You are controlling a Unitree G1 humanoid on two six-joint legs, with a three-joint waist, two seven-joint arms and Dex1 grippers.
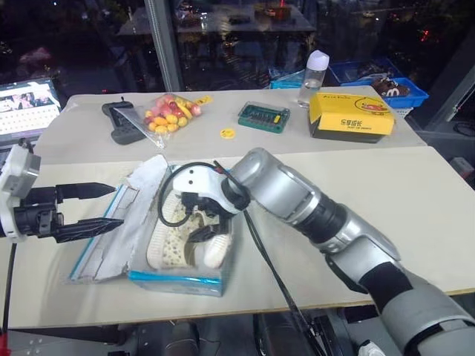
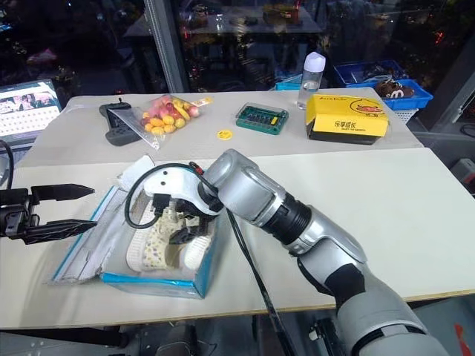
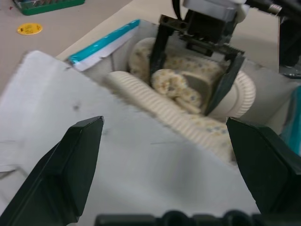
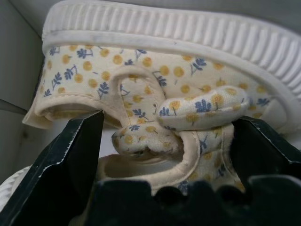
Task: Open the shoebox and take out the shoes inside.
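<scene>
Right wrist view: the right gripper (image 4: 164,141) stands with its 2 black fingers (image 4: 66,165) spread wide, 1 on each side of the strap and bow of a shoe, not closed on it. The shoes (image 1: 178,233) are cream-white with a yellow and blue flower print and ribbed off-white soles. Left eye view: this gripper points down into the open shoebox (image 1: 178,280), with both fingers inside the box and the shoes directly beneath.

The left gripper (image 1: 104,206) is also open, its 2 fingers level and pointing toward the box. Left wrist view: the fingers frame the white inner face of the box lid (image 3: 117,160) with no contact visible.

The shoebox sits near the front edge of the near table (image 1: 386,200). The lid is folded back and slants on the side toward the left gripper, beside the blue front wall.

On the far table (image 1: 89,126) stand:
- 1 yellow box (image 1: 350,115)
- 1 clear bottle (image 1: 312,78) with a white cap
- 1 green case (image 1: 263,116)
- 1 small yellow disc (image 1: 228,133)
- 1 bag of coloured items (image 1: 169,113)
- 1 black controller (image 1: 122,121)

A laptop screen (image 1: 28,106) shows at the far left. Blue bins (image 1: 397,93) stand behind the yellow box.
</scene>
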